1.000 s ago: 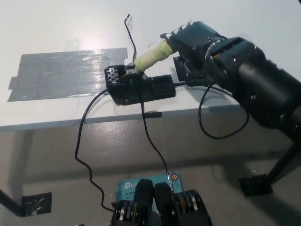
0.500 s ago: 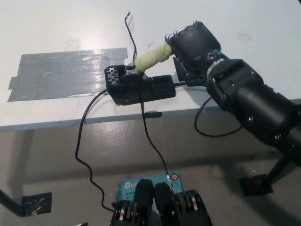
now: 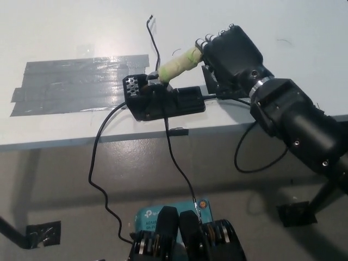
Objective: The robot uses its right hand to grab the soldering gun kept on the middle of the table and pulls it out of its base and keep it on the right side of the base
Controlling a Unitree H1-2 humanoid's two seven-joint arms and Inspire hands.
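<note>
The soldering gun (image 3: 176, 65) has a yellow-green handle and stands tilted in its black base (image 3: 166, 102) near the white table's (image 3: 65, 27) front edge. Its tip end is seated in the base's left part. My black right hand (image 3: 231, 57) comes in from the right and covers the handle's upper right end, with its fingers curled over it. The handle's end is hidden under the hand. My left hand is out of the picture.
Strips of grey tape (image 3: 70, 89) lie on the table left of the base. Black cables (image 3: 174, 157) run from the base over the table's front edge to the floor, and one loops under my forearm. A small black plate (image 3: 209, 80) lies right of the base.
My right forearm has swung down and to the right while the hand stayed on the handle's end. The soldering gun still sits in its base. The camera shifted slightly.
</note>
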